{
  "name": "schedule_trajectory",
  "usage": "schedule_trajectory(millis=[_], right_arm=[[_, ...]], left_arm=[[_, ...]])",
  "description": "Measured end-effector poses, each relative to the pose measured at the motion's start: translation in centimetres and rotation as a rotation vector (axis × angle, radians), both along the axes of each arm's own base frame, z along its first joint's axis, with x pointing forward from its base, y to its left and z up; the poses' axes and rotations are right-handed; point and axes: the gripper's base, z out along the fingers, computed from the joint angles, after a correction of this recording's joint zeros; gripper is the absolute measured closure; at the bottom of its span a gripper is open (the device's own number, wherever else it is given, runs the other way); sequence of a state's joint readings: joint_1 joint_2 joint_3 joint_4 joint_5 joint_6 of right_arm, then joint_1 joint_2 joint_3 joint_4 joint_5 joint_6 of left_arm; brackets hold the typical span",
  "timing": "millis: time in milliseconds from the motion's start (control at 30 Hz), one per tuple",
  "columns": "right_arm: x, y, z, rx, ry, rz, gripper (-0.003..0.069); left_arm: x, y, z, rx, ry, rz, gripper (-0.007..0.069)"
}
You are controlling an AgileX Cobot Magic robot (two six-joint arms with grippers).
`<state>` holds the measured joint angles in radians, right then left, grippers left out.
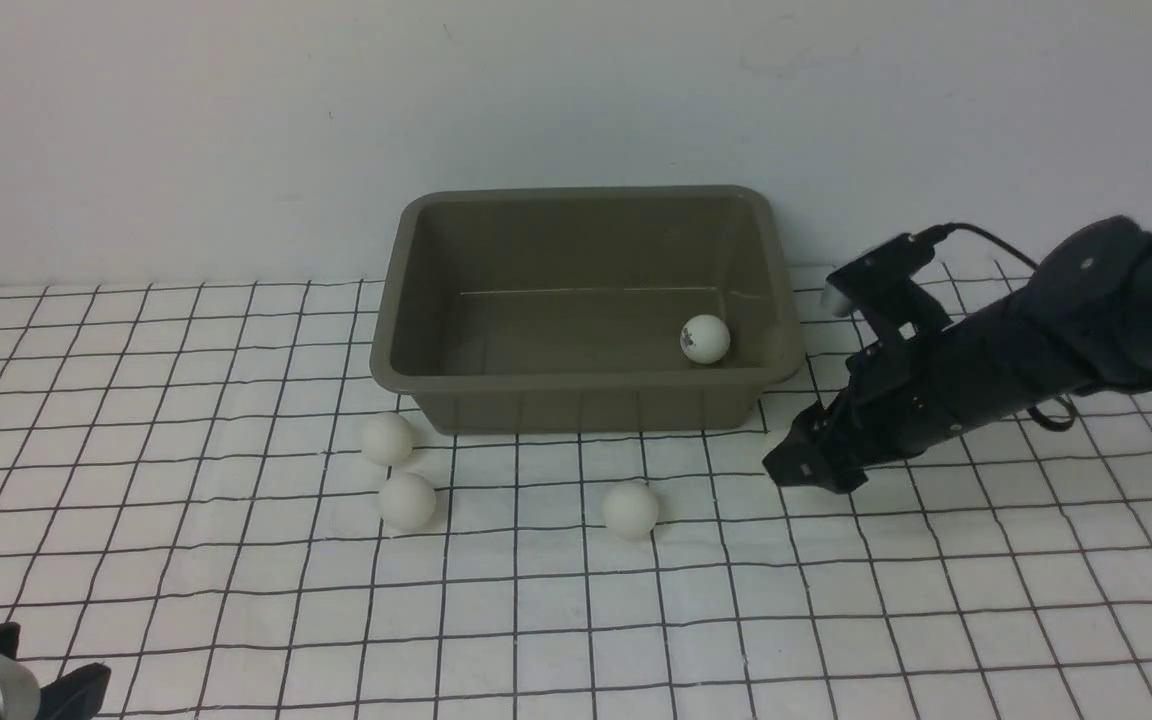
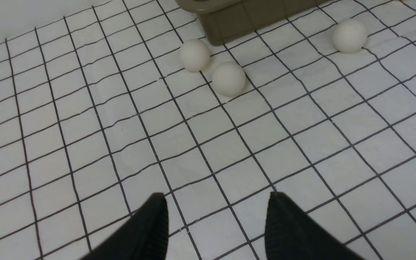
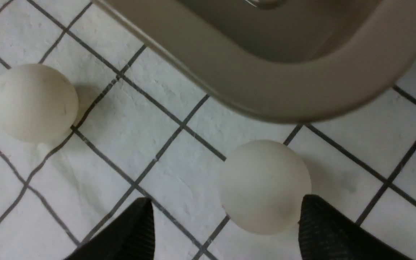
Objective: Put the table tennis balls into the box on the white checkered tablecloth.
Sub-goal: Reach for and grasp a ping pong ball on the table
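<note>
ROBOT CLOSES IN ON BALL NO. 2: The right gripper [image 1: 788, 462] of a 2-armed robot reaches low over the white checkered tablecloth [image 1: 186, 600] at the front right corner of the box [image 1: 576, 405]. Its jaws are spread wide and straddle 1 of the 5 table tennis balls, the target ball [image 3: 264, 186]. The jaws are parted, not clamped. In the right wrist view this ball sits on the cloth between the 2 black fingers [image 3: 323, 234], touching or nearly touching 1 and clear of the other, so nothing is gripped yet. It lies just beside the box's flared rim, which is likely why the arm is angled in from the right, low and slanted, rather than over the tub. From the front, the gripper hides almost all of it.

The boxed ball [image 1: 705, 338] rests inside the box near its right wall. 3 more lie on the cloth in front: the corner ball [image 1: 387, 438] by the front left corner, its neighbour [image 1: 407, 500] close beside it, and the middle ball [image 1: 631, 509]. The left gripper [image 2: 217, 196] hangs at the near left edge, jaws apart and empty, seemingly leaving room for the right arm. By this count 1 of 5 is delivered. Closing squarely on a light, smooth ball that could squirt sideways looks the next test.
</note>
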<state>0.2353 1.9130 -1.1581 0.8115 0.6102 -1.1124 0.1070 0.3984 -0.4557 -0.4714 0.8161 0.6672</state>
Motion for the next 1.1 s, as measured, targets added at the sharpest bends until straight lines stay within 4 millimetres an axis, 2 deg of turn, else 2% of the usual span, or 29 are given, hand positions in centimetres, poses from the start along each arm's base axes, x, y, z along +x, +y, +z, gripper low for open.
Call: schedule_trajectory(millis=[333, 567, 867, 1100], right_arm=[[0.6, 0.0, -0.7, -0.026, -0.037, -0.028, 0.0176], [0.8, 0.0, -2.1, -0.040, -0.013, -0.033, 0.0187], [1.0, 0.0, -2.0, -0.035, -0.035, -0.042, 0.0337], [1.0, 0.0, -2.0, -0.037, -0.043, -0.048, 0.0337]], left_arm=[[-0.1, -0.1, -0.1, -0.001, 0.019, -0.009, 0.0290], [-0.1, -0.1, -0.1, -0.001, 0.019, -0.009, 0.0290], [-0.1, -0.1, -0.1, -0.001, 0.019, -0.009, 0.0290], [-0.1, -0.1, -0.1, -0.001, 0.019, -0.009, 0.0290]])
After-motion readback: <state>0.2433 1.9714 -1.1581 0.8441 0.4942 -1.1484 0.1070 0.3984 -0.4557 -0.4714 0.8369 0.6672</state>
